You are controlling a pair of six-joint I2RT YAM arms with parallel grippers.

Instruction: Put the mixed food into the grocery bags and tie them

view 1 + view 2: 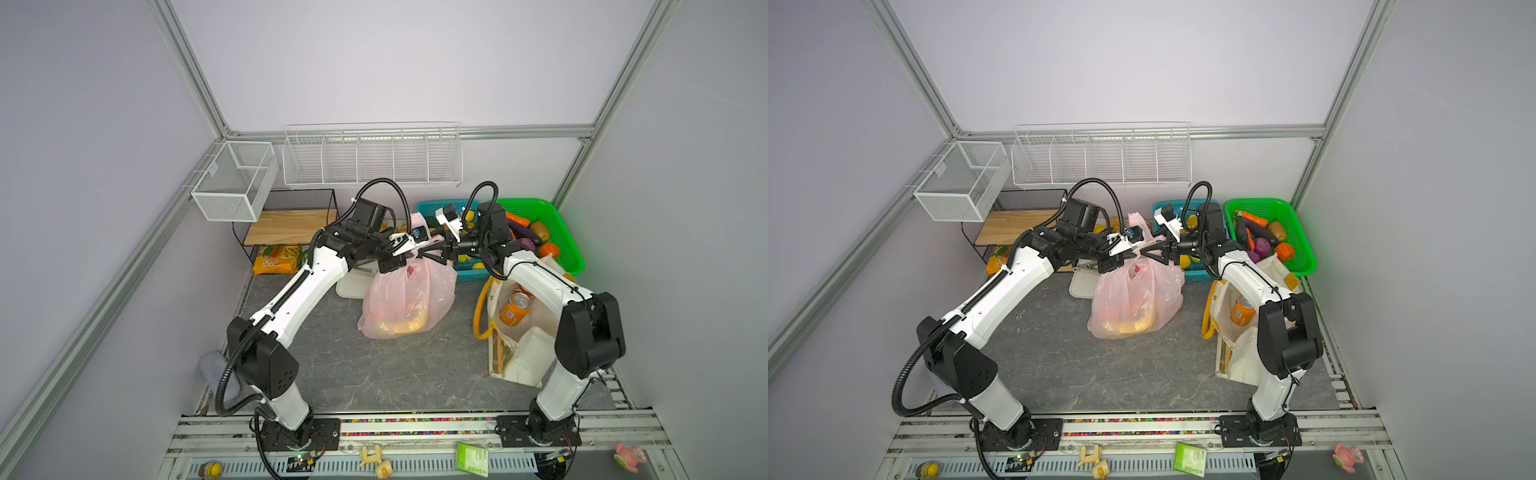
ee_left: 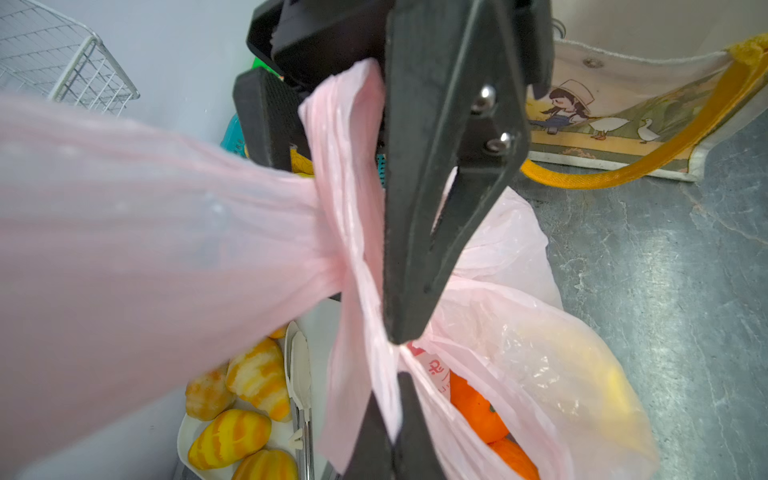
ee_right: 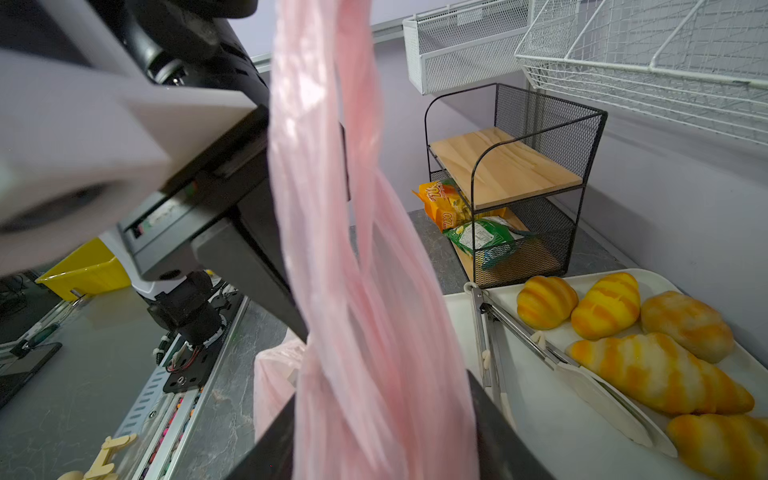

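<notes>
Grippers meet above the pink bag, which sits in the middle of the grey tabletop with its handles pulled up. In the left wrist view the left gripper is clenched on one bunched handle strand. That strand crosses the bag's other handle, which stretches blurred and close past the lens.

The right gripper faces the left one, almost tip to tip. Its jaws stand apart with a pink strand running between them. Whether they press on it I cannot tell.

Through the thin plastic, oranges show near the bag's mouth and yellow bananas lie at its bottom.

The canvas tote stands open to the right of the pink bag, under the right arm. An orange soda can stands upright inside it.

Behind the pink bag a white tray carries croissants and tongs. A blue basket and a green basket sit along the back wall.
</notes>
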